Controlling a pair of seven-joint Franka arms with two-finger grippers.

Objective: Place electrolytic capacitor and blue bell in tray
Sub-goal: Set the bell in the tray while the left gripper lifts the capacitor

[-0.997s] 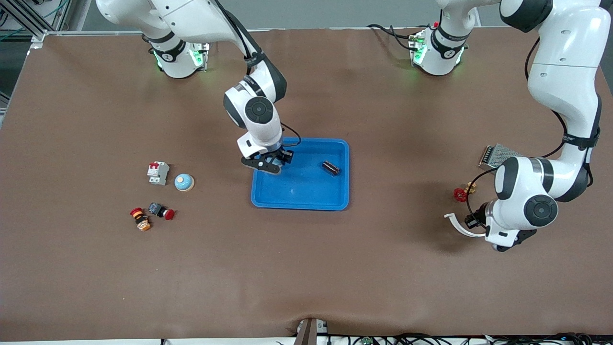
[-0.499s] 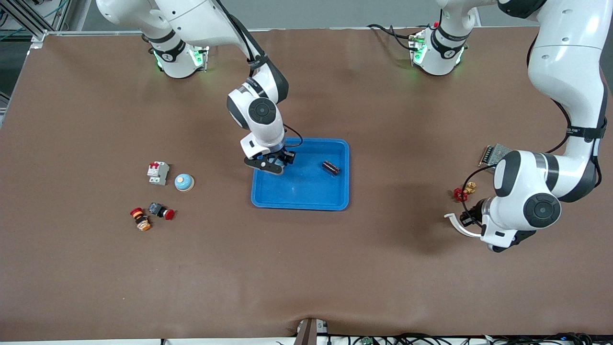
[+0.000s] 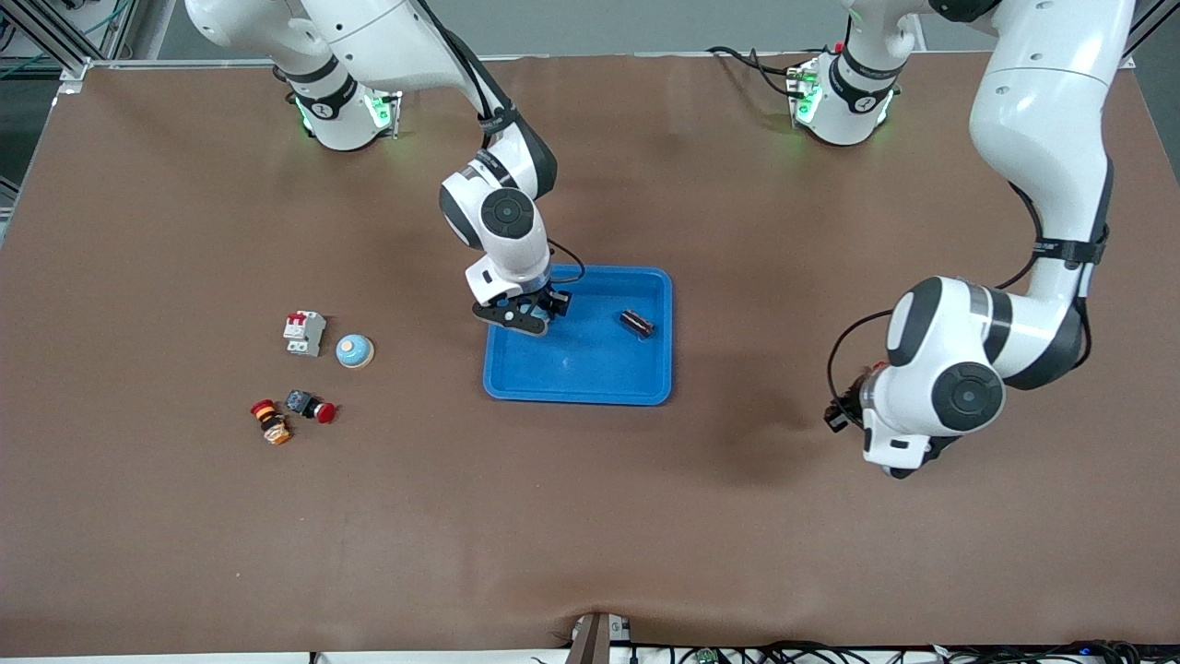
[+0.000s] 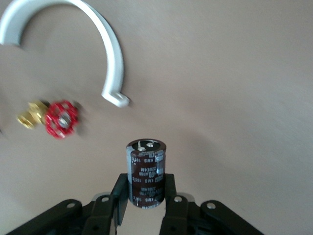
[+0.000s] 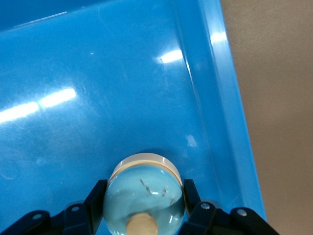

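The bright blue tray point(image 3: 590, 392) lies mid-table. My right gripper point(image 3: 521, 316) is over the tray corner toward the right arm's end, shut on a light blue bell with a cream base point(image 5: 145, 196). It is held low over the tray floor, close to the rim point(image 5: 220, 98). My left gripper point(image 3: 843, 410) is over bare table toward the left arm's end. Its fingers point(image 4: 168, 188) are shut on a dark brown electrolytic capacitor point(image 4: 145, 174), held on its side. A small dark cylinder point(image 3: 637, 323) lies in the tray.
A second blue bell point(image 3: 354, 351), a white breaker point(image 3: 304, 332) and two red push buttons point(image 3: 311, 406) point(image 3: 270, 421) lie toward the right arm's end. The left wrist view shows a white curved piece point(image 4: 105, 49) and a red valve point(image 4: 61, 119) on the table.
The left arm has swung toward the tray with the capacitor, and now covers the white curved piece and the mesh box. The right gripper has shifted slightly over the tray.
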